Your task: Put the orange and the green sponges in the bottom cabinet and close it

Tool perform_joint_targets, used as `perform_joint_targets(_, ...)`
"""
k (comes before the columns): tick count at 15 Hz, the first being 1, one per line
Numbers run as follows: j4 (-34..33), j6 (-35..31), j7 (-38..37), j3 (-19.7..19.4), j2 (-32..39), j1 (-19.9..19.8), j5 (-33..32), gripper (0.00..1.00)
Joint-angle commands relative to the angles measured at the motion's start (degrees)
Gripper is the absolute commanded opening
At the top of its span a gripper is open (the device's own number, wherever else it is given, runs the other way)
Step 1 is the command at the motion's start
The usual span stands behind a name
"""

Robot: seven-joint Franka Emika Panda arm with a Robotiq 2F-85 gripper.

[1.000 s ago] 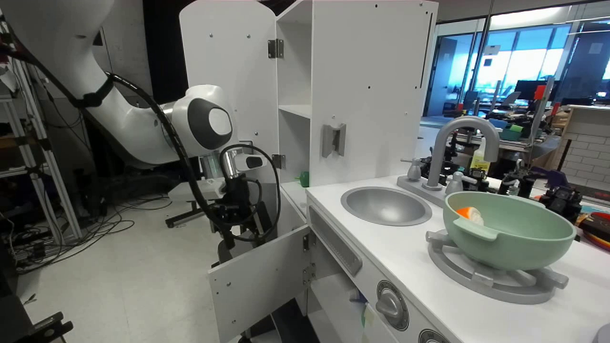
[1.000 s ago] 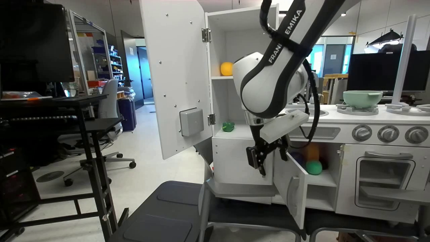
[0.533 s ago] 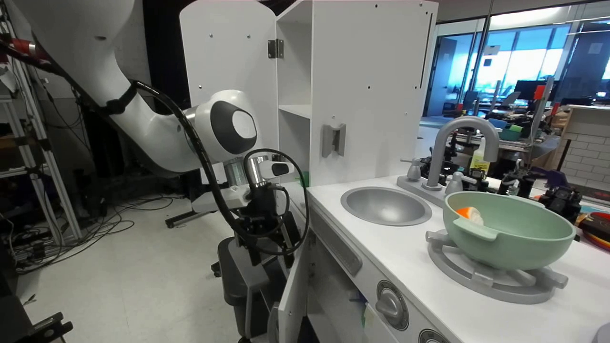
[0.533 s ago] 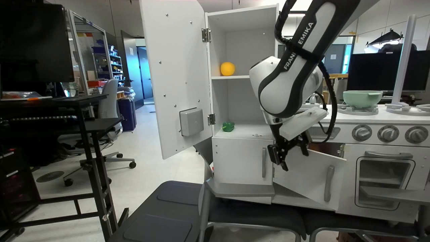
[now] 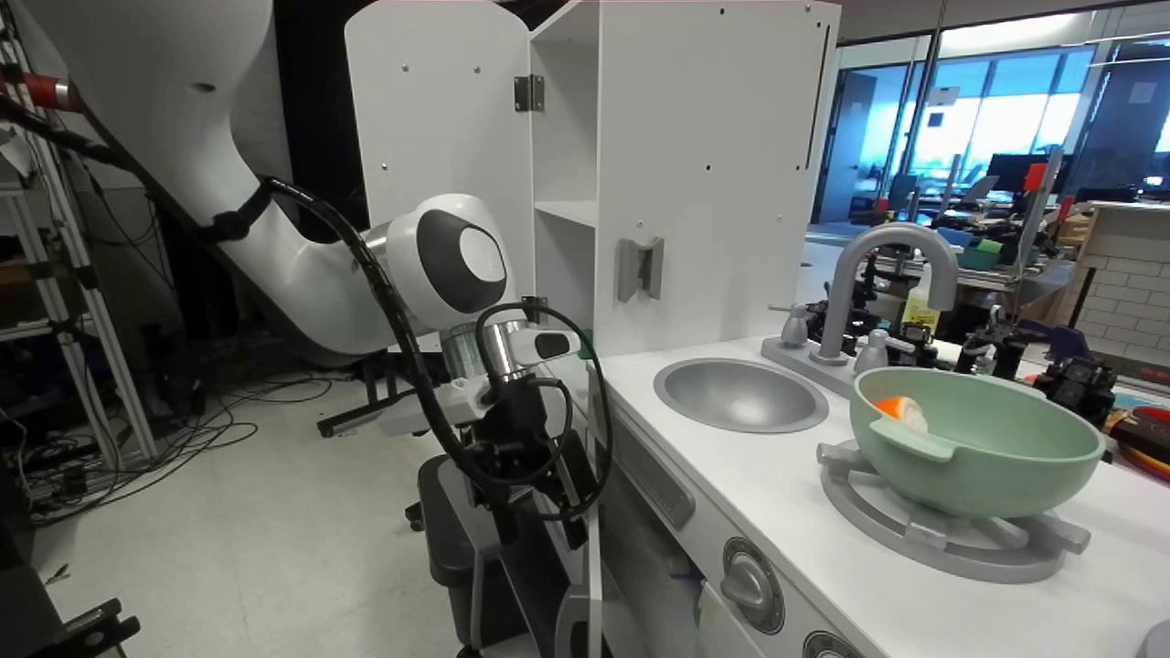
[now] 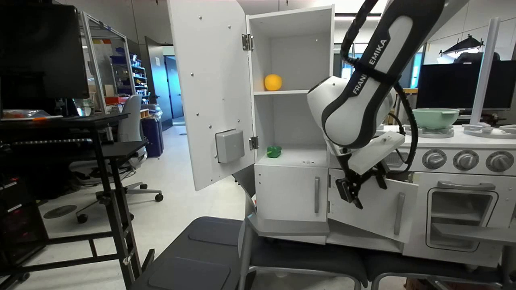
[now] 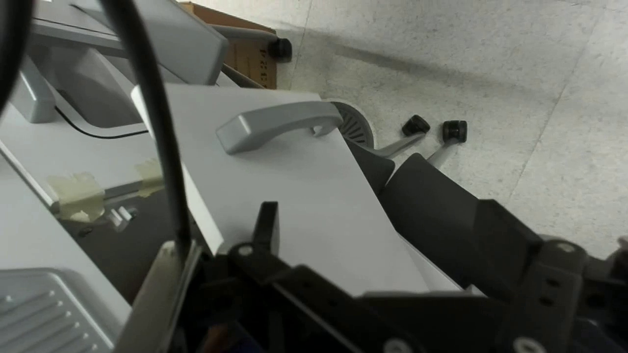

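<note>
- My pincer (image 6: 371,195) is standing wide open, holding nothing; in an exterior view it is hanging in front of the upper part of the door (image 6: 381,213), and I cannot tell whether it is touching.
- That door of the bottom cabinet (image 6: 356,238) is standing ajar, hinged on the left, its handle (image 6: 399,213) sitting by the free right edge.
- The orange and green sponges are not showing; the door is hiding the inside, and I am guessing they are lying there. A dim reddish patch (image 7: 216,338) low in the wrist view is escaping identification.
- I am judging the closing step to be in hand.
- The next move is calling for a steady push toward the far side, near the handle, with me staying outside the gap.
</note>
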State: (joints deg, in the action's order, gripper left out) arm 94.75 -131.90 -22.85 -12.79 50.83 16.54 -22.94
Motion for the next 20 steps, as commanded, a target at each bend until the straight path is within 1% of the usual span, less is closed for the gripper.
perform_joint_targets(1,5.3,-3.1,-4.9,-2.2,-2.1,1.2,-3.0,1.00)
perform_joint_targets(5,11.3,-9.8,-11.8,-4.9,-3.7,2.3,-5.2,1.00)
perform_joint_targets(8,12.7,-15.9,-15.7,-7.0,-4.0,1.7,-4.2,1.00)
perform_joint_targets(9,12.7,-19.0,-17.1,-7.9,-3.3,1.1,-3.7,1.00)
perform_joint_targets(13,13.7,-27.7,-23.2,-12.8,-2.4,1.3,-2.3,1.00)
perform_joint_targets(14,14.7,-29.3,-24.9,-14.4,-2.8,2.2,-2.2,1.00)
perform_joint_targets(16,15.7,-33.5,-27.1,-16.7,-1.6,2.7,-1.5,1.00)
perform_joint_targets(17,17.2,-34.6,-28.2,-18.3,-2.4,4.2,-1.2,1.00)
perform_joint_targets(19,18.3,-38.4,-29.3,-20.5,-1.1,5.4,0.3,1.00)
perform_joint_targets(20,19.7,-39.1,-29.5,-21.8,-1.8,7.0,1.2,1.00)
